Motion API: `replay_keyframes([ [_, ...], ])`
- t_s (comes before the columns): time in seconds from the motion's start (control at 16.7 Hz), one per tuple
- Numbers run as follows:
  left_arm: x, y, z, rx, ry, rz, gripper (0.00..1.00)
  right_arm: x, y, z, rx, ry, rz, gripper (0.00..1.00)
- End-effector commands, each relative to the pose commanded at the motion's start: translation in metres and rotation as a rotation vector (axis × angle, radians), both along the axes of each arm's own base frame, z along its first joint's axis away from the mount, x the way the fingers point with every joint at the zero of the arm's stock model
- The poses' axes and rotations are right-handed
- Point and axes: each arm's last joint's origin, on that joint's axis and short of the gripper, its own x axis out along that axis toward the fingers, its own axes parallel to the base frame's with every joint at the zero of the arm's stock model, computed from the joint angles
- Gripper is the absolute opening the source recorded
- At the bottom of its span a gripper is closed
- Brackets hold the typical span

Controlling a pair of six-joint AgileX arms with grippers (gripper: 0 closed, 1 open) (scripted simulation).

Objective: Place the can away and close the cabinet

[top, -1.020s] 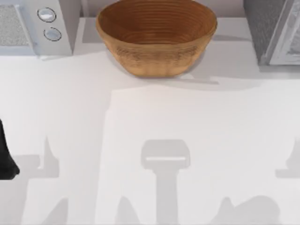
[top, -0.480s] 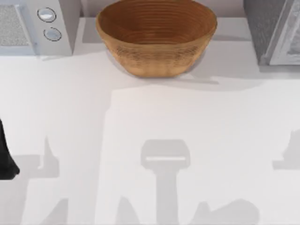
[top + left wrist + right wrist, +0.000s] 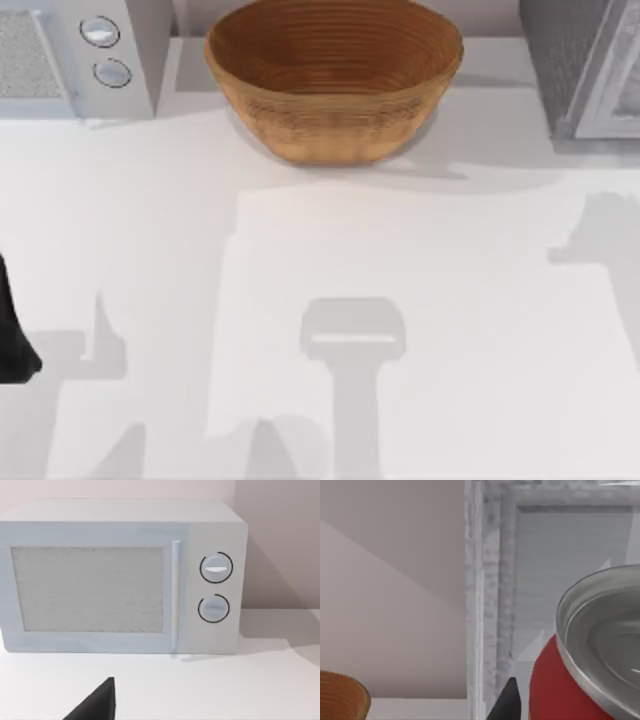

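One can [image 3: 555, 690] (red, silver-topped) before grey cabinet [image 3: 490, 580], right claw's grip unclear

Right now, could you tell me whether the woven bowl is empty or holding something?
Empty: the top view looks straight into the woven bowl and shows only its ribbed inside.

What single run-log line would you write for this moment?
stage: carrying can to cabinet | right gripper: beside can, facing cabinet | left arm: parked at table's left edge, facing microwave
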Motion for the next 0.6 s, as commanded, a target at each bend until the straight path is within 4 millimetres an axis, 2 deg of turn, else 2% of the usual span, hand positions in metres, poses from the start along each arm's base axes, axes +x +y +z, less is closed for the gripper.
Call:
replay_keyframes([
  [0.3, 0.000, 0.000, 0.000, 0.000, 0.000, 0.000, 1.00, 0.051, 0.013, 0.090, 0.001, -0.008, -0.012, 0.00],
  [0.48, 0.000, 0.000, 0.000, 0.000, 0.000, 0.000, 1.00, 0.080, 0.023, 0.126, 0.004, -0.016, -0.014, 0.00],
  [0.6, 0.000, 0.000, 0.000, 0.000, 0.000, 0.000, 1.00, 0.096, 0.028, 0.142, 0.005, -0.021, -0.011, 0.00],
])
